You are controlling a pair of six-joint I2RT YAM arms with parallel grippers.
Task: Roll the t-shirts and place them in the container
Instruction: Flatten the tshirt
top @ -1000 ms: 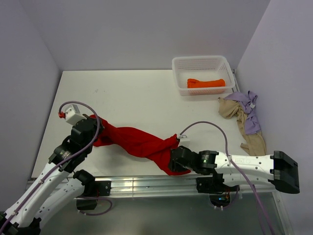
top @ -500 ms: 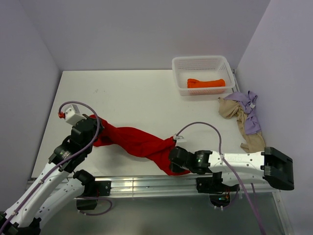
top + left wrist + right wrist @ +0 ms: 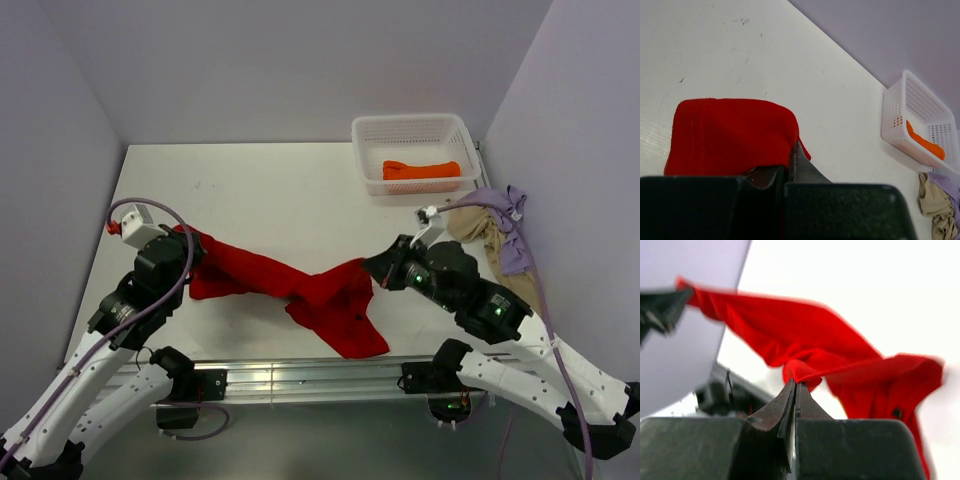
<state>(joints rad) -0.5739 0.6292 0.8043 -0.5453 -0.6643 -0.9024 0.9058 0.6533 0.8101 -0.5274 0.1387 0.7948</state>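
Red soft-fabric t-shirt now spans both claws, its tail on the white bench. Right claw, spread a second ago, has pinched one edge and pulled away; left claw stays pinching the other end. Likely spreading it flat before rolling.

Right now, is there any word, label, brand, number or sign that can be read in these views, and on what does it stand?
None can be read. The red t-shirt, the white basket and the orange shirt inside it carry no print, and nothing legible shows elsewhere in any view.
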